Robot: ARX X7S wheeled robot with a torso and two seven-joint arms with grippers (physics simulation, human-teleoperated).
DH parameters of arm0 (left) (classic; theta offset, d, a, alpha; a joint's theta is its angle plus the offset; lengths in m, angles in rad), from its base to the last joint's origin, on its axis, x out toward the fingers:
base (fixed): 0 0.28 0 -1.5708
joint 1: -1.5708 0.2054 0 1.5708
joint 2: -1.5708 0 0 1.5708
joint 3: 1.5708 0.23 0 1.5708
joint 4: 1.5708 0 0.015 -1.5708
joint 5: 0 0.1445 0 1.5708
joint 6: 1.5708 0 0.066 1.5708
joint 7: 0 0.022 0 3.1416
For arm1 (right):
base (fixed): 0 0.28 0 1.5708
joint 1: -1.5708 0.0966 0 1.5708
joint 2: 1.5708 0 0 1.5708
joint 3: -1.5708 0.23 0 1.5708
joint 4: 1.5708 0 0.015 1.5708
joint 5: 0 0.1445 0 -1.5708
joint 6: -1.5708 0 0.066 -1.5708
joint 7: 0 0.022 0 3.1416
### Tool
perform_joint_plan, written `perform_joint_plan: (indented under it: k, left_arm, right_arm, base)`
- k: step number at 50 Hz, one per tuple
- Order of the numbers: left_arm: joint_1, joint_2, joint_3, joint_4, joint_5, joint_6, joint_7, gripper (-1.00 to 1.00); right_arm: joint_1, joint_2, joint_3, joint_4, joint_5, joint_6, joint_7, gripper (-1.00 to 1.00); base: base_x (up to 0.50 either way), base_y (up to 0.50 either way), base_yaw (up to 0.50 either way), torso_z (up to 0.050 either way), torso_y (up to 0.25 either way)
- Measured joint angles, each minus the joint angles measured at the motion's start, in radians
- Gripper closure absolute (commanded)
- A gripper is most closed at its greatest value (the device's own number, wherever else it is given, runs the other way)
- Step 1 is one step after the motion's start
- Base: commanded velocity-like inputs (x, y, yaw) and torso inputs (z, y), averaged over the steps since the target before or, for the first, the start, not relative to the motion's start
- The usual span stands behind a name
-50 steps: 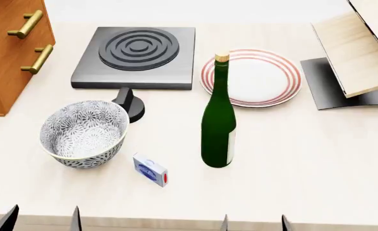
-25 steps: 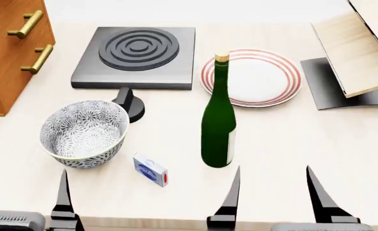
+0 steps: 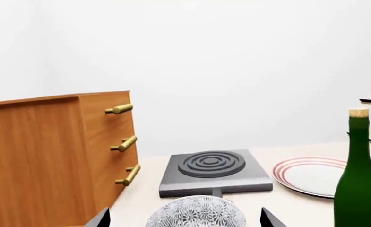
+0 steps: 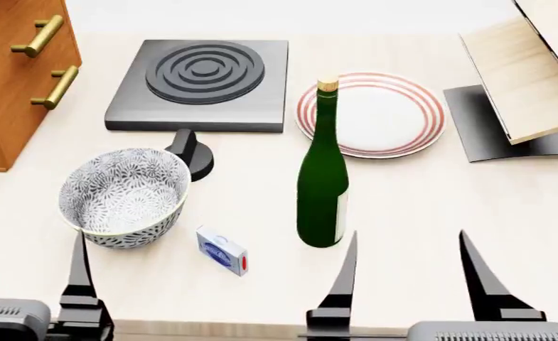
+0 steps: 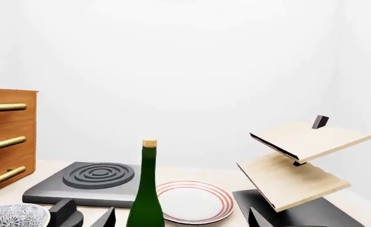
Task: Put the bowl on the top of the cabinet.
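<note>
Since half a second ago, the left gripper point(image 4: 32, 277) has advanced but its spread fingertips are still short of the bowl point(image 4: 124, 195); the right gripper point(image 4: 406, 273), released and empty, barely moved. Approach looks begun, grasp not yet. The bowl sits upright, mouth up, no long axis, at five o'clock from the cabinet point(image 4: 18, 78).

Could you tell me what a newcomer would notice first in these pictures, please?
Probably the tall green bottle standing mid-table, with the patterned bowl to its left, near the orange-brown cabinet. Behind them lie a dark hob and a red-striped plate.
</note>
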Motion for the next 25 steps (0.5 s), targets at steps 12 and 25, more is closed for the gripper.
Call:
perform_joint_plan:
  k: [12, 25]
  left_arm:
    - [0.002, -0.009, 0.002, 0.025, -0.012, -0.010, -0.013, -1.00]
    - [0.005, -0.020, 0.005, 0.040, -0.020, -0.016, -0.025, -1.00]
  right_arm:
    - [-0.004, 0.010, -0.002, -0.009, 0.015, 0.004, 0.007, -1.00]
    - [-0.007, 0.014, -0.009, -0.002, 0.026, -0.008, 0.017, -1.00]
  base:
    - [0.00, 0.35, 0.00, 0.000, 0.000]
    - [0.00, 0.07, 0.00, 0.000, 0.000]
